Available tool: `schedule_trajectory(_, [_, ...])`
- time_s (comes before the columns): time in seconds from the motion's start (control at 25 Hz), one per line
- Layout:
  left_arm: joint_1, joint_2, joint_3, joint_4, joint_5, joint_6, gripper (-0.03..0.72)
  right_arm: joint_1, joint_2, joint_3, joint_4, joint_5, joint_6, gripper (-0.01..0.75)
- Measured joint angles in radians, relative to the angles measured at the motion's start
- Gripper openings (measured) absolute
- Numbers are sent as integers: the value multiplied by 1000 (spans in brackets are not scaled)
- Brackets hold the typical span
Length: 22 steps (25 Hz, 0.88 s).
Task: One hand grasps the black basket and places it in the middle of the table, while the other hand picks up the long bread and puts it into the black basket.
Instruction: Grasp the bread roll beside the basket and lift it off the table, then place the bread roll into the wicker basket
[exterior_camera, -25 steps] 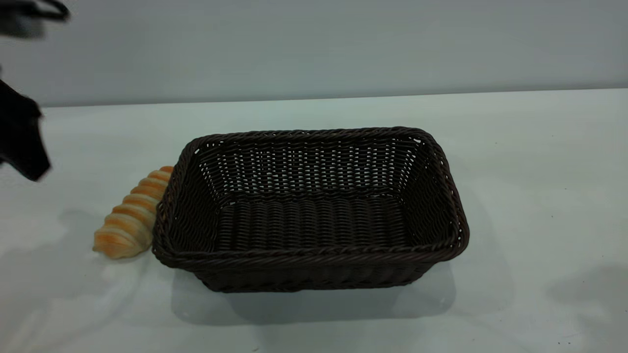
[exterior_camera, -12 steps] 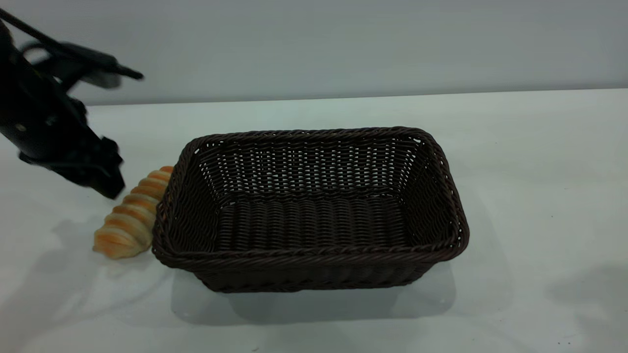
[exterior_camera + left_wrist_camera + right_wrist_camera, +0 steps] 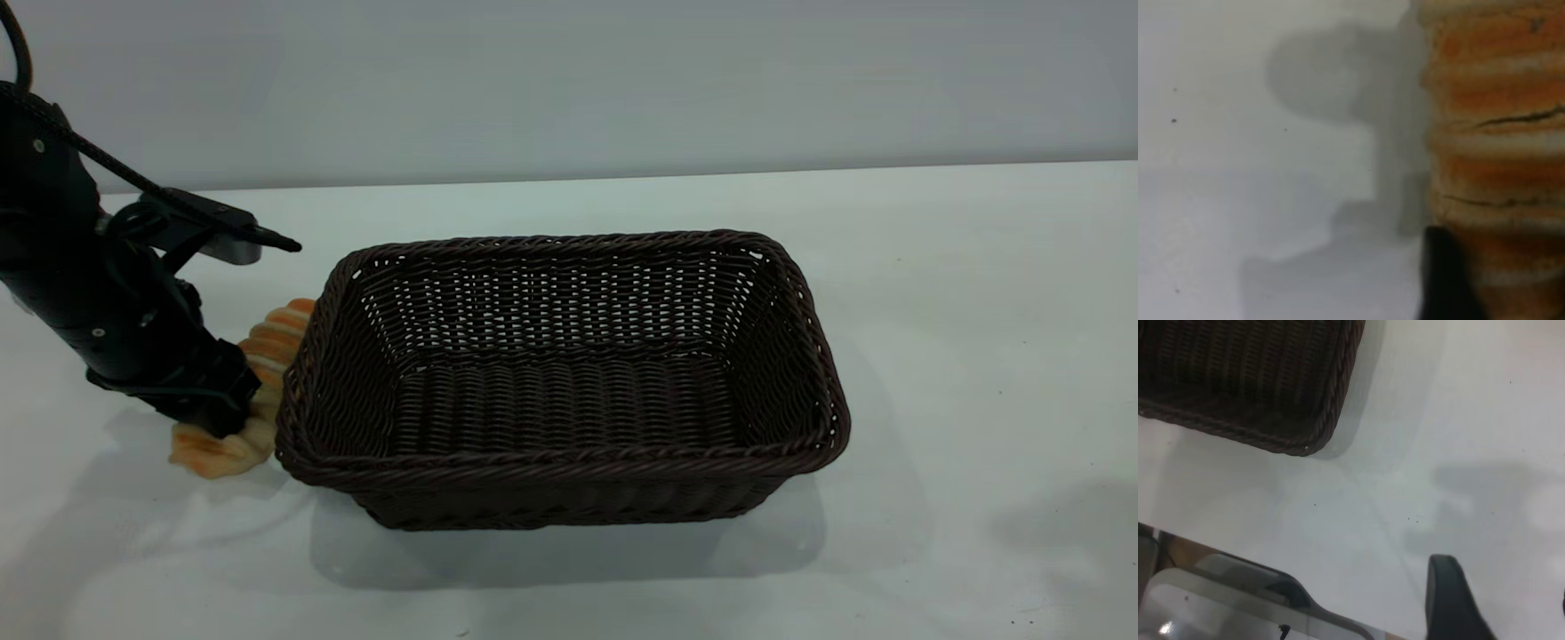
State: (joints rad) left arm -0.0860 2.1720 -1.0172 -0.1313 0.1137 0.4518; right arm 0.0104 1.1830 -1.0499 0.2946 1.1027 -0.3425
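The black basket (image 3: 562,459) stands upright and empty on the table (image 3: 965,302), near its middle. The long bread (image 3: 277,331) lies on the table against the basket's left end, golden with pale grooves. My left gripper (image 3: 218,404) is down over the bread's near half, open. In the left wrist view one dark finger (image 3: 1443,277) stands against the side of the bread (image 3: 1498,133), and the other finger is out of view. My right gripper (image 3: 1501,597) hangs open over bare table beside a corner of the basket (image 3: 1251,380); it does not show in the exterior view.
A pale wall runs behind the table's far edge (image 3: 622,173). Bare tabletop lies to the right of the basket and in front of it. In the right wrist view the table's edge (image 3: 1238,553) shows, with a grey glossy surface (image 3: 1198,603) beyond it.
The left arm has come in from the far left and dropped onto the bread. Basket and bread have not moved.
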Motion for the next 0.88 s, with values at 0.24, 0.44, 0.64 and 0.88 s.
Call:
schedule_trajectory(0.24, [-4,-63,1,1,47,-2,68,0,0,0,0,0,0,419])
schedule_trajectory(0.44, [-4,-218,1,3,65,-15,64,0,0,0,0,0,0,419])
schedule_trajectory(0.64, [-9,-370,1,3,84,-62,62,0,0,0,0,0,0,419])
schedule_trajectory(0.88, [-49,-420,3,-15,185,-66,61,0,0,0,0,1,0,419])
